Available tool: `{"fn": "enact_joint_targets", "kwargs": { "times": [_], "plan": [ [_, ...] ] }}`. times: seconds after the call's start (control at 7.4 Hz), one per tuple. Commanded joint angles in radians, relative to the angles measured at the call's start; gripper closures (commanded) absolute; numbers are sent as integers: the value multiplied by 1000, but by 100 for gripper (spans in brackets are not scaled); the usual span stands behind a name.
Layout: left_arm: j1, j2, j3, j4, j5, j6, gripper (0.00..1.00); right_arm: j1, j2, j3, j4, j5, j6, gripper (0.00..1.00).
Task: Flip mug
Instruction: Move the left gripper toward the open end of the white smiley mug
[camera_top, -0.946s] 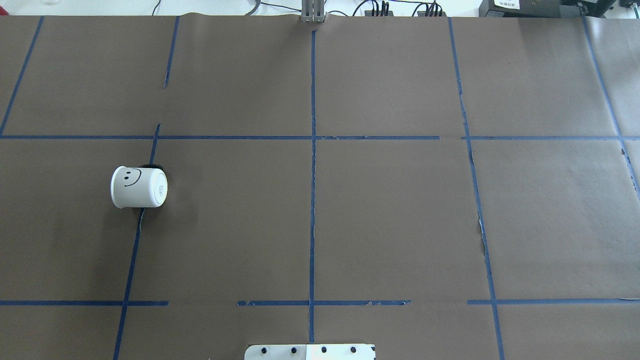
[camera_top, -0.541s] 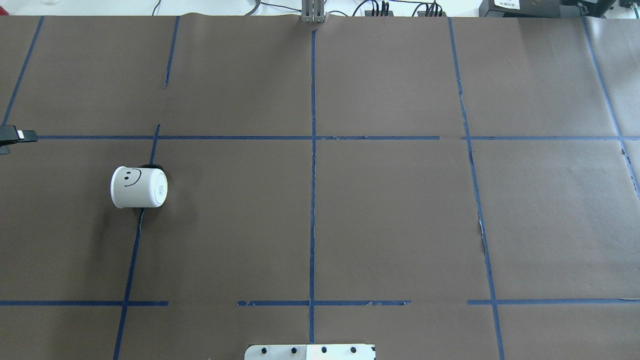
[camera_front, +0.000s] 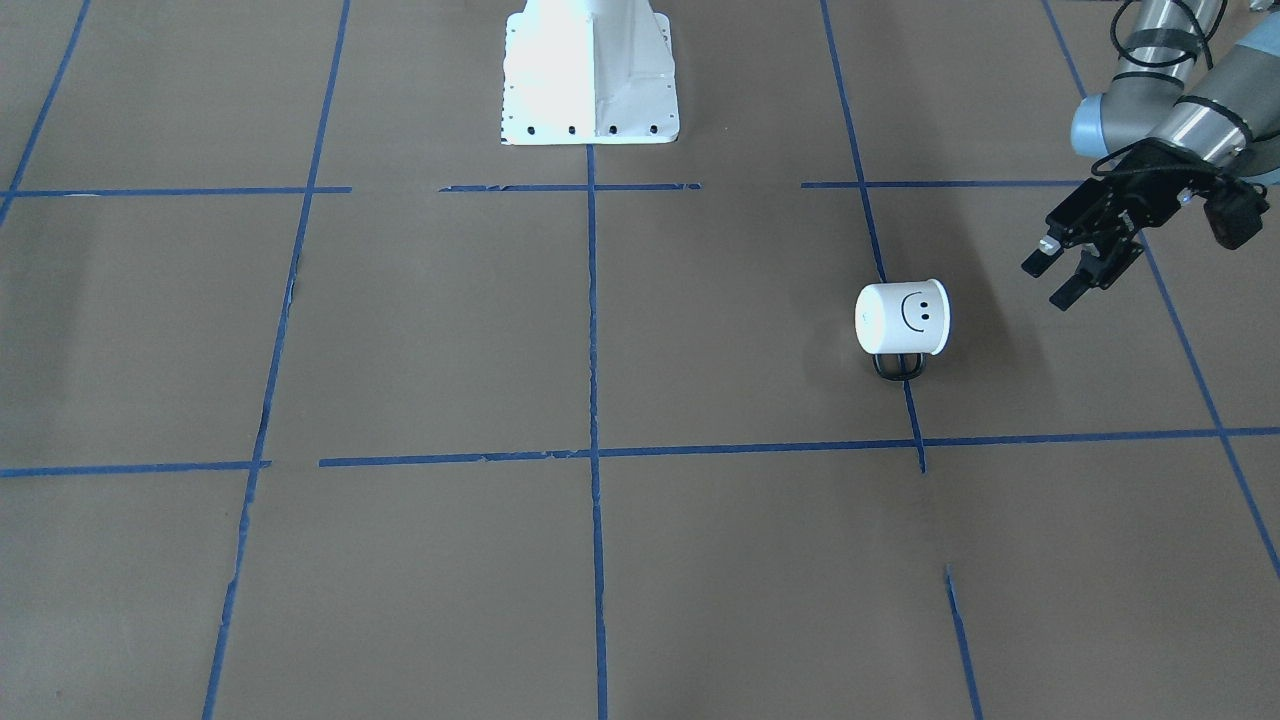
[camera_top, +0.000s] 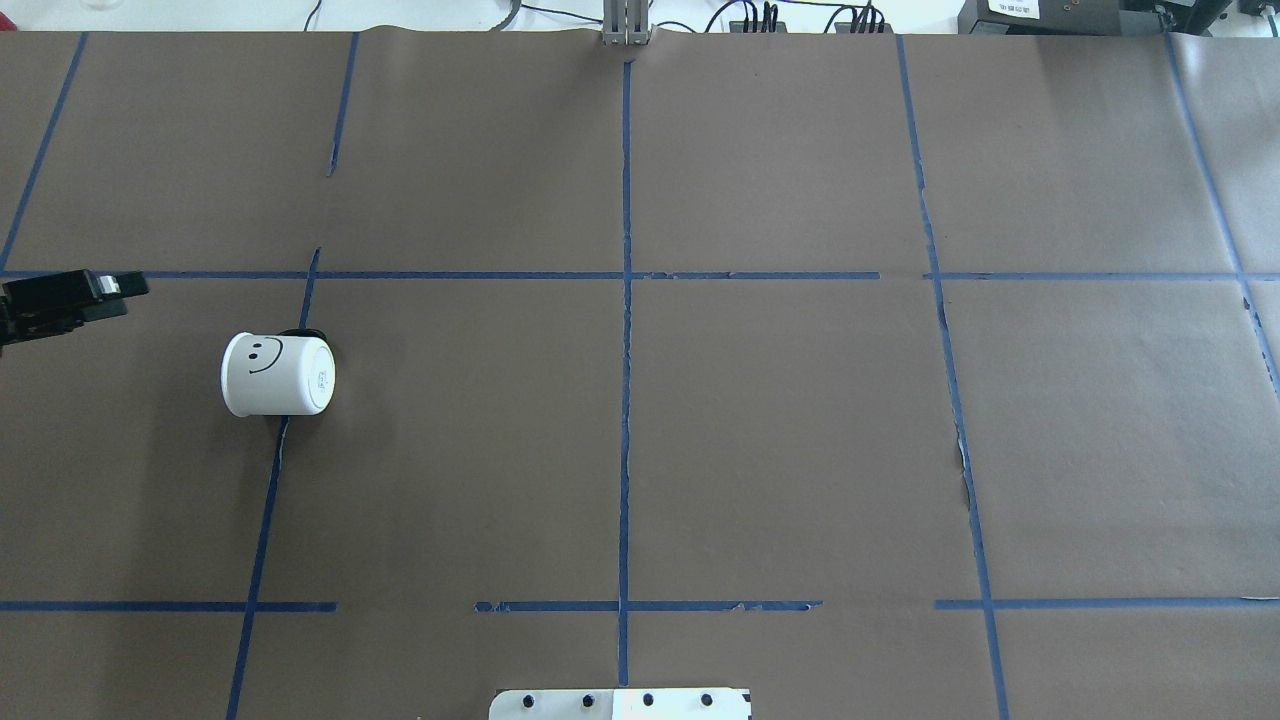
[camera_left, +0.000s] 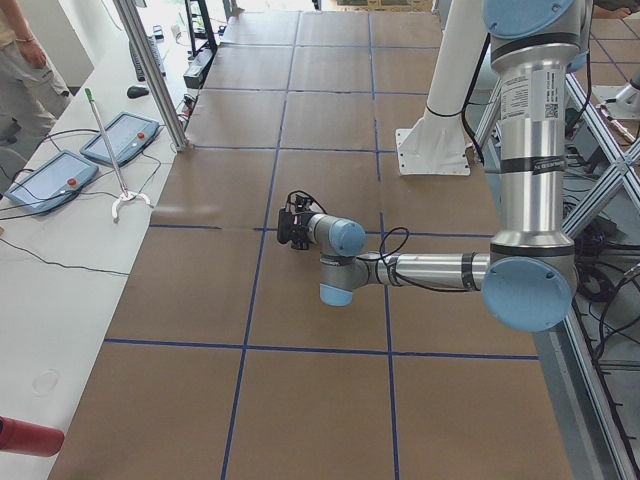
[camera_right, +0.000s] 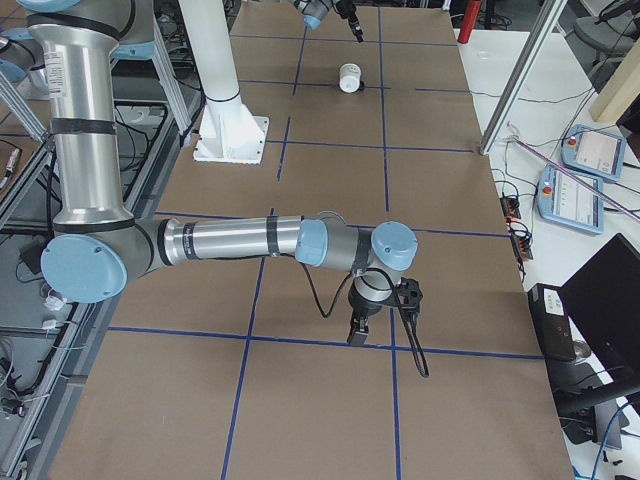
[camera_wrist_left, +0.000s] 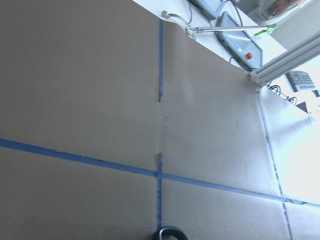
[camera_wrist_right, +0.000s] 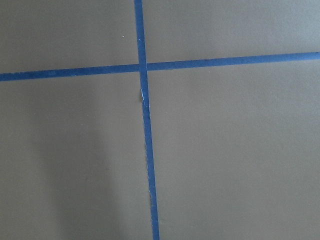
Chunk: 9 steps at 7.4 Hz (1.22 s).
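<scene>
The white mug (camera_top: 272, 378) with a black smiley lies on its side on the left half of the table, base toward the table's middle. Its black loop handle (camera_top: 301, 332) rests on the far side. It also shows in the front view (camera_front: 905, 318) and far off in the right view (camera_right: 349, 77). A dark loop, its handle (camera_wrist_left: 170, 233), sits at the bottom edge of the left wrist view. My left gripper (camera_front: 1055, 277) is open and empty, above the table and outboard of the mug, apart from it; it shows at the overhead view's left edge (camera_top: 112, 293). My right gripper (camera_right: 358, 330) hangs low over the table's right end; it is open.
The table is covered in brown paper with blue tape lines (camera_top: 626, 350). The white robot base (camera_front: 590, 80) stands at the near middle. Control pendants (camera_left: 120, 150) lie on the white bench beyond the far edge. An aluminium post (camera_top: 625, 28) stands at the far edge's middle.
My left gripper has come in from the overhead view's left edge and moved right, toward the mug. The mug has not moved.
</scene>
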Motion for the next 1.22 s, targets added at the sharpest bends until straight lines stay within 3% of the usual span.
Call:
{"fn": "enact_joint_targets", "kwargs": {
  "times": [0.0, 0.54, 0.68, 0.81, 0.95, 1.08],
  "plan": [
    [126, -94, 116, -95, 105, -32, 0, 0, 1, 0, 0, 0, 0, 0],
    [183, -118, 131, -97, 54, -84, 1, 0, 1, 0, 0, 0, 0, 0],
    [183, -124, 130, -98, 51, -96, 20, 0, 1, 0, 0, 0, 0, 0],
    [183, -144, 130, -103, -22, -151, 82, 0, 1, 0, 0, 0, 0, 0],
    [180, -149, 128, -103, -134, -176, 100, 0, 1, 0, 0, 0, 0, 0],
    [163, -170, 124, -104, -136, -191, 100, 0, 0, 0, 0, 0, 0, 0]
  ]
}}
